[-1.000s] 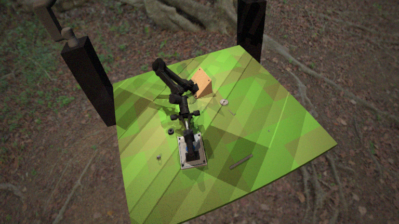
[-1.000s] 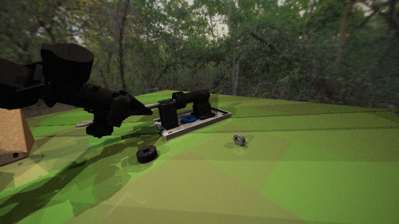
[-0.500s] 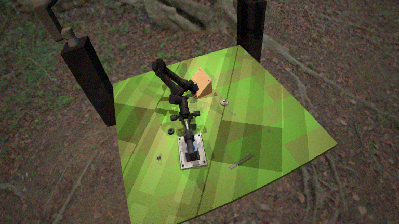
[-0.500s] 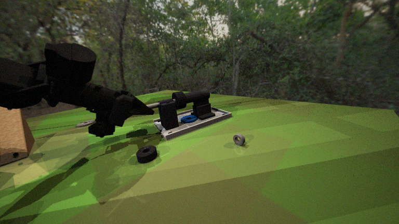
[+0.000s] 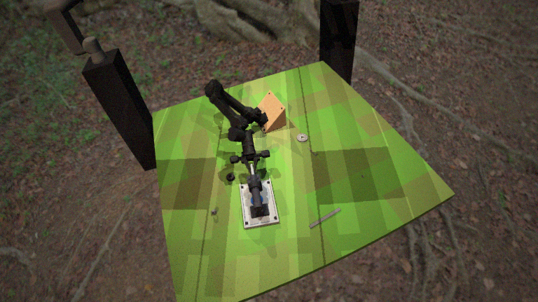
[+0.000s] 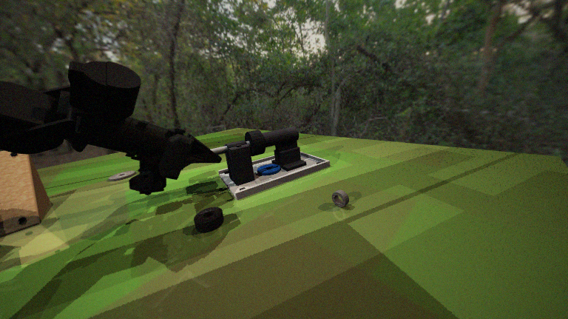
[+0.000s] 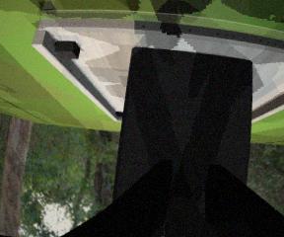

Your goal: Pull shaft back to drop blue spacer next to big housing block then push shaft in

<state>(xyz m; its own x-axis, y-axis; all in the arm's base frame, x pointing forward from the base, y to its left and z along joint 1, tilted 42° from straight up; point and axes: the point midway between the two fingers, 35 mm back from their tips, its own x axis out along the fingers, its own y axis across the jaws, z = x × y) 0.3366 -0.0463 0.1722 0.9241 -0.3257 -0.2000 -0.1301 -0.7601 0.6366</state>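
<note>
Exterior view shows the claw (image 5: 251,164) (image 6: 218,157) (image 7: 188,173) nearly closed, gripping the pale shaft (image 5: 251,169) (image 6: 218,149), which runs through the upright block (image 6: 240,163); the blue spacer (image 5: 256,200) (image 6: 268,169) lies flat in the white tray (image 5: 244,225) (image 6: 285,180) (image 7: 85,84).

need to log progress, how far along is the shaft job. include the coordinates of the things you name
Already done, it seems: the blue spacer (image 5: 253,201) (image 6: 268,169) lies flat in the white tray (image 5: 260,225) (image 6: 285,179), off the shaft (image 5: 251,168) (image 6: 219,149).
In hand: the end effector (image 5: 251,164) (image 6: 215,157) grips the shaft's near end.
Left: finish any remaining push into the housing, whose depth I cannot tell, then let go.
</note>
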